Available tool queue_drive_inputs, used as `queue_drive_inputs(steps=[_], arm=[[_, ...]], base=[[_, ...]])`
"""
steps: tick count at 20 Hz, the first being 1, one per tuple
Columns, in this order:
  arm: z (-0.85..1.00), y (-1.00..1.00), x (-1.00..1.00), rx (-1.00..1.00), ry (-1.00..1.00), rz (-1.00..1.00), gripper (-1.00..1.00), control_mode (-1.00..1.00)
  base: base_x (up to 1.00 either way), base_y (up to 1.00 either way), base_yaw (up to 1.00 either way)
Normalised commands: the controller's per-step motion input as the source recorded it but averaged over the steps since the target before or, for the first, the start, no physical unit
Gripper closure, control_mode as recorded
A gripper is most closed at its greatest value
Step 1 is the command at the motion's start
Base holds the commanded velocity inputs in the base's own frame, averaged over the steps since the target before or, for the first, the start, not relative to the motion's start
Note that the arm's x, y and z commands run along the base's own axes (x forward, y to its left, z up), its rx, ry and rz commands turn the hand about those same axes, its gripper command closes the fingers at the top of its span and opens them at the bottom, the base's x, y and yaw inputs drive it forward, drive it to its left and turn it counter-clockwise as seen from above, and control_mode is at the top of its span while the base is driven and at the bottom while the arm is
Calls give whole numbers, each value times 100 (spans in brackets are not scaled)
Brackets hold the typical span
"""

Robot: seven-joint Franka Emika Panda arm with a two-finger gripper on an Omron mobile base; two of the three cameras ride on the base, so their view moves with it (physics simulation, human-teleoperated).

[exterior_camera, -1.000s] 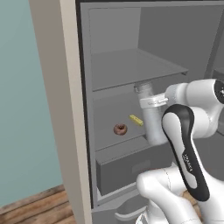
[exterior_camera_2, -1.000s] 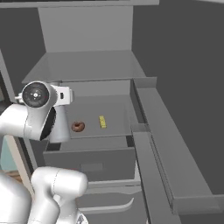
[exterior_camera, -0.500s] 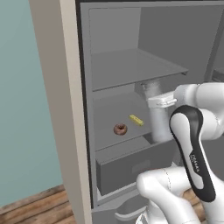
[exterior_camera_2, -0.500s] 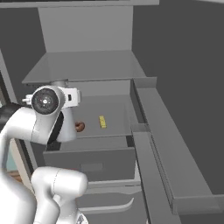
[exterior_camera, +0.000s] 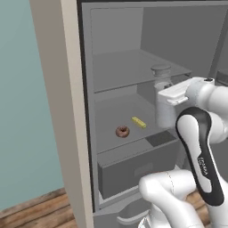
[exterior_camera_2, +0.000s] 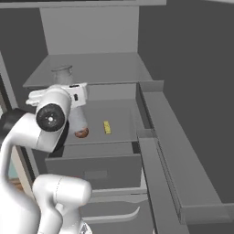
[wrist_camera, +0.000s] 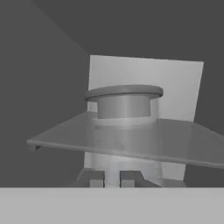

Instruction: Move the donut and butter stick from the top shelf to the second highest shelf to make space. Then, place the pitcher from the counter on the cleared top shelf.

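Pitcher [exterior_camera: 165,103] stood upright in my end effector [wrist_camera: 112,178], clamped tight, its lid poking just above the top shelf's [exterior_camera: 133,71] front edge, body below it; donut [exterior_camera: 122,131] and butter [exterior_camera: 138,122] sat on the second shelf [exterior_camera_2: 119,119].

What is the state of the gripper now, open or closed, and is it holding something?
Gripper: closed on the pitcher, held in front of the top shelf.
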Motion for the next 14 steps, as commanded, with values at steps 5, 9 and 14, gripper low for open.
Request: queue_drive_inputs(steps=[5, 9, 14], arm=[[64, -9, 2, 1, -13, 0, 100, -100], [54, -10, 12, 14, 1, 0, 100, -100], [38, -5, 15, 21, 13, 0, 100, -100]], base=[[0, 0, 0], [0, 0, 0], [0, 0, 0]])
